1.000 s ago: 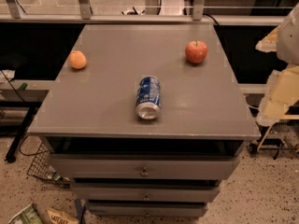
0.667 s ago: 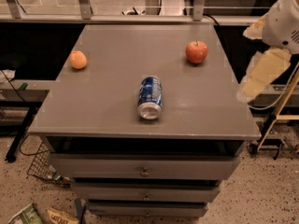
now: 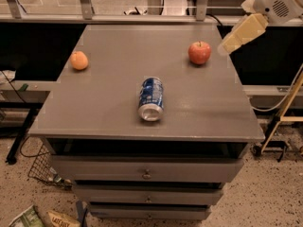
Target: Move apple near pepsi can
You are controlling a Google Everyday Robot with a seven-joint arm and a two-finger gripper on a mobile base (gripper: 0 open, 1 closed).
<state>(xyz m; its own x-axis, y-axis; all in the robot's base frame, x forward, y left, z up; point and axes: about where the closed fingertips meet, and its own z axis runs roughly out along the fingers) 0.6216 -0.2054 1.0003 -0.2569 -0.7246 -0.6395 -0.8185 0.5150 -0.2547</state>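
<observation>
Apple (image 3: 200, 52) stands upright on the grey cabinet top (image 3: 118, 41), beyond the pepsi can (image 3: 151, 98) and to its right, well apart from it.

The pepsi can lies on its side, silver end toward the camera. An orange (image 3: 79, 60) sits beyond the can to its left, off the line from apple to can. The gripper (image 3: 232, 40) hangs farther right of the can than the apple, near the apple but not touching it, seemingly over the top's right edge. It is wide open.
</observation>
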